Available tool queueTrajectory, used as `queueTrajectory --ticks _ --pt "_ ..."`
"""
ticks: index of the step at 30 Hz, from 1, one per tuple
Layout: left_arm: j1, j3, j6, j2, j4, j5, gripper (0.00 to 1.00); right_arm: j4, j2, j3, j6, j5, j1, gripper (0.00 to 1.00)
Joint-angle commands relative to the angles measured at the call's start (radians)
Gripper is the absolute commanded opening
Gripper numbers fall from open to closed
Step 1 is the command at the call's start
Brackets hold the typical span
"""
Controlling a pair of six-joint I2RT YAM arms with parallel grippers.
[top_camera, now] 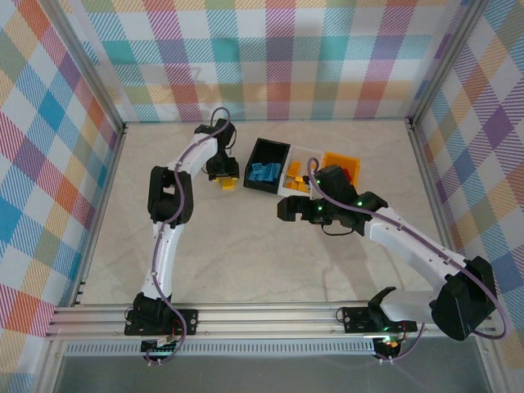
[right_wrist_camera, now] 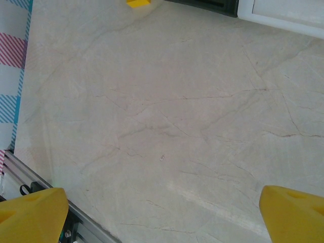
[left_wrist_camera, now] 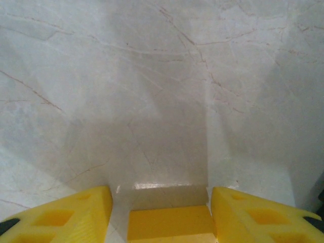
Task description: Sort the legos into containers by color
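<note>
We see the small yellow studded plastic brick (left_wrist_camera: 169, 223) on the marble worktop (left_wrist_camera: 152, 76), near the black plastic bin (top_camera: 264, 151). Our left end effector (left_wrist_camera: 161, 197) straddles it, not yet pinching; the right end effector (right_wrist_camera: 162, 212) is spread. Next we should clamp, lift, reach the white bin (top_camera: 303, 160).

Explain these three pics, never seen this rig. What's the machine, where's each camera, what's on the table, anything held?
Two robot arms are bolted at the near edge of a table, each ending in a two-finger gripper. The wide picture looks down from above and behind them. The other two come from a camera on each wrist, with that gripper's yellow fingers at the bottom.

On the table stand a black bin with blue bricks, a white bin with yellow bricks, and an orange bin.

The left gripper straddles a loose yellow brick lying on the table. A gap shows on one side, so it is not gripped. The right gripper is open, holding nothing.
</note>
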Motion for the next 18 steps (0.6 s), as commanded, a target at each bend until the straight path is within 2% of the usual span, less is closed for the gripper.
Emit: queueTrajectory --ticks 1,3,6,9,11,18 --pt "-0.013 -0.080 -0.001 -0.004 -0.123 0.047 0.54 0.026 0.000 0.004 0.014 -0.017 0.007 0.97" --pt "-0.013 -0.115 -0.002 -0.022 -0.114 0.058 0.56 0.026 -0.002 0.003 0.015 -0.018 0.004 0.97" --pt "-0.014 -0.165 -0.005 -0.049 -0.100 0.055 0.69 0.029 -0.005 0.000 0.021 -0.018 0.007 0.97" --pt "-0.014 -0.199 -0.005 -0.065 -0.088 0.065 0.70 0.032 -0.013 -0.006 0.030 -0.018 0.007 0.97" --pt "-0.017 -0.214 -0.005 -0.076 -0.081 0.078 0.70 0.038 -0.017 -0.013 0.037 -0.019 0.009 0.97" --pt "-0.031 -0.261 -0.001 -0.093 -0.071 0.074 0.53 0.058 -0.018 -0.022 0.056 -0.021 0.009 0.97"
